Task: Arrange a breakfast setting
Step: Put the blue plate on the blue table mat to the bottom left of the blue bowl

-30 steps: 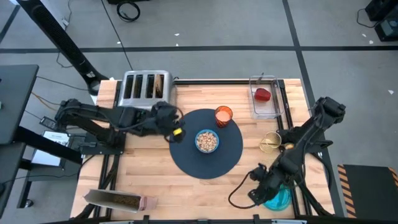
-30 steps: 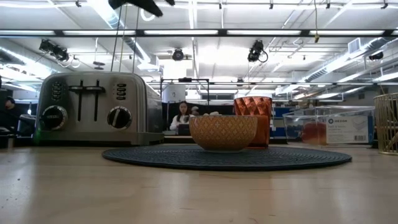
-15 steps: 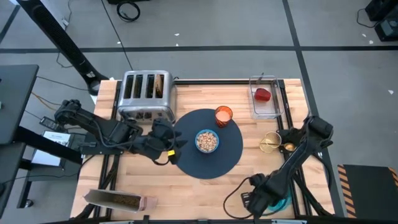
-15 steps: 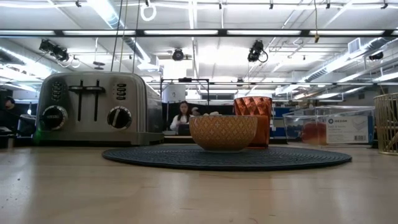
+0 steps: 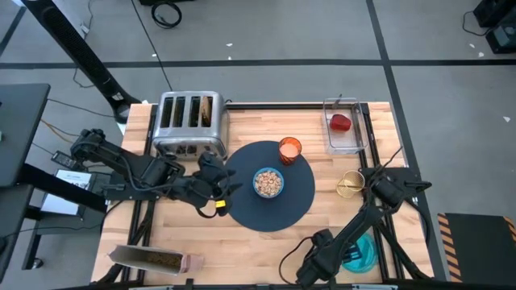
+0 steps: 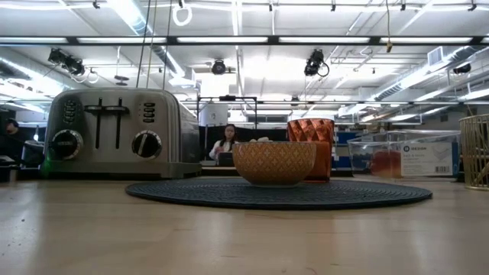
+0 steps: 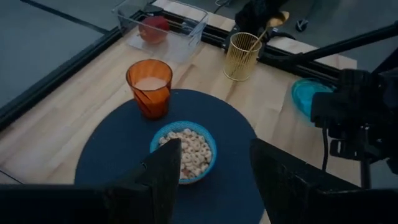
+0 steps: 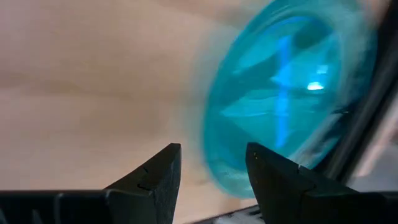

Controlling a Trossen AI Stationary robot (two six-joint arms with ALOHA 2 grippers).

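Wooden surface (image 5: 193, 234) holds the teal plate (image 8: 286, 93); it looks thin, slippery: right hand (image 8: 208, 168), fingers apart, should pinch its rim.

Table (image 5: 193, 234) bears mat (image 5: 298, 201), toaster (image 5: 189, 122), seemingly teal plate (image 5: 364, 256).

bare wood (image 5: 266, 250) before mat (image 5: 298, 197), toaster (image 5: 188, 122) blocking rear-left

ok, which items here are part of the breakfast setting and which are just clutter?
Setting:
dark-blue mat
cereal bowl
orange cup
teal plate, by the right gripper
red fruit in the clear container
toast in the toaster
gold spoon

Lying about:
gold wire holder
cereal box
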